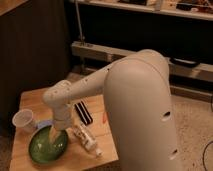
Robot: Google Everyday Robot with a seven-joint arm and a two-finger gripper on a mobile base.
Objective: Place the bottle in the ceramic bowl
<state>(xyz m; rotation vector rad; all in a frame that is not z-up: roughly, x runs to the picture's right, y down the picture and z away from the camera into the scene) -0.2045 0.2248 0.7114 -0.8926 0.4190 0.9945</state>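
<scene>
Four of the items on the wooden table (31, 98): ceramic bowl (39, 151), front left; bottle (85, 139), lying just right of the bowl (outside it); white cup (23, 120); black striped bar (83, 113). My gripper (54, 133) hangs over the bowl's rear rim; its grip state I cannot tell.

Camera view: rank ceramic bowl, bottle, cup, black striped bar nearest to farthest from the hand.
The hand hangs over the bowl.
1. ceramic bowl: directly beneath it.
2. bottle: lying just outside the bowl's rim.
3. cup at the table's left edge and black striped bar behind the bottle: too close to call.
</scene>
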